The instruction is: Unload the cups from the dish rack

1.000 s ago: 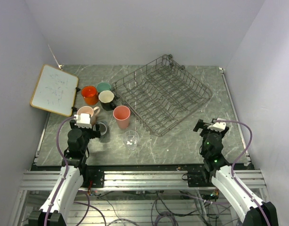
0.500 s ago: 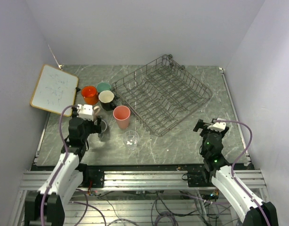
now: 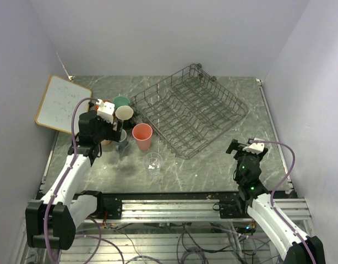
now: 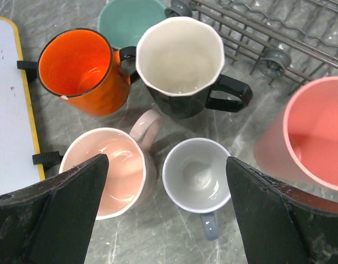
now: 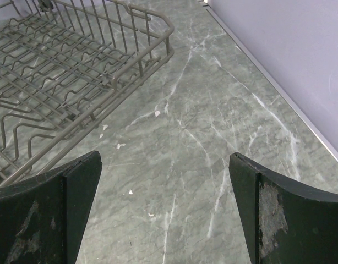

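The dish rack (image 3: 191, 110) holds no cups; it also shows in the left wrist view (image 4: 279, 38) and the right wrist view (image 5: 59, 71). Left of it on the table stand an orange mug (image 4: 81, 69), a mint green cup (image 4: 130, 19), a black mug (image 4: 180, 60), a pale pink mug (image 4: 105, 170), a grey-blue cup (image 4: 196, 176) and a pink tumbler (image 4: 315, 137). A clear glass (image 3: 153, 163) stands nearer the front. My left gripper (image 4: 167, 159) is open and empty above the pale pink and grey-blue cups. My right gripper (image 5: 165, 157) is open and empty over bare table.
A wood-framed whiteboard (image 3: 63, 104) lies at the far left, close to the orange mug. The pink tumbler (image 3: 142, 135) stands right beside the rack's left corner. White walls close in the table on three sides.
My left arm has swung away from the near edge toward the back and now hangs over the cup cluster. The right arm has not moved.
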Available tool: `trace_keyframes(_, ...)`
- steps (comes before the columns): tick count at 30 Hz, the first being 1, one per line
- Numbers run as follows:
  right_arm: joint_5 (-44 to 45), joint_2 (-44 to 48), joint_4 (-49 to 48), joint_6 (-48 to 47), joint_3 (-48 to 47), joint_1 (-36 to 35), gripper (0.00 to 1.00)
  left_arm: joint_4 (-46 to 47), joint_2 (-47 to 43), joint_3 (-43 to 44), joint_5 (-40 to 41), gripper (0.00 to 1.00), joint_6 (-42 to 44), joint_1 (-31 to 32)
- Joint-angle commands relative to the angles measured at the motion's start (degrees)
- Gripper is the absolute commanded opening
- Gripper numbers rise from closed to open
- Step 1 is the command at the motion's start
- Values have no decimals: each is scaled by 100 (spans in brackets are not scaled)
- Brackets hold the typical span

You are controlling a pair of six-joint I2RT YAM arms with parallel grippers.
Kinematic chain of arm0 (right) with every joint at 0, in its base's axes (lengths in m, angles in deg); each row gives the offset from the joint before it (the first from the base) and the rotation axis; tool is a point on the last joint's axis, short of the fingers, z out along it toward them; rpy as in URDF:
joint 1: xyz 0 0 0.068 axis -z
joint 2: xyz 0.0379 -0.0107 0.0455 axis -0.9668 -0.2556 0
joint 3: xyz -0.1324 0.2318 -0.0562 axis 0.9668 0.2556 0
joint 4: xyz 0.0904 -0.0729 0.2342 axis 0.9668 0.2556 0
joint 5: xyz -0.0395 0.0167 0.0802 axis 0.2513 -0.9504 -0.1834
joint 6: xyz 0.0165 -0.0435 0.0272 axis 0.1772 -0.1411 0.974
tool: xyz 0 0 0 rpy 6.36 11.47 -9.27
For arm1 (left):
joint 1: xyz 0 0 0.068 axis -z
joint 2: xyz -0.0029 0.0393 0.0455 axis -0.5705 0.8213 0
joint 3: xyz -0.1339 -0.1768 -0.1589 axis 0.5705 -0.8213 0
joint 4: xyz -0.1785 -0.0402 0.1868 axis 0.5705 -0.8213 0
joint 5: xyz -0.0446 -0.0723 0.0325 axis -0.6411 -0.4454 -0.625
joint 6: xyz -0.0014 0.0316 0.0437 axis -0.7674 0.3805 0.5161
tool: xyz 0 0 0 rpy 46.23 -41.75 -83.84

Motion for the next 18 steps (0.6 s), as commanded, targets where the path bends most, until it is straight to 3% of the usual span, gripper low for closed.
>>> trace_keyframes(1,17,44,-79,-39,515,34,100,-183,-539,-145,-525,99,367,-53)
trace_keyframes(4,16,41,-81,-38,515,34,100,95,-981,-512,-393,99,218,-62)
trace_keyframes(9,12,49,-70,-38,515,33,100,500,-1248,-1170,594,99,-417,-71)
trace_keyframes(18,11,45,-74,-38,515,33,100,1019,-2256,-2136,435,100,-609,-269)
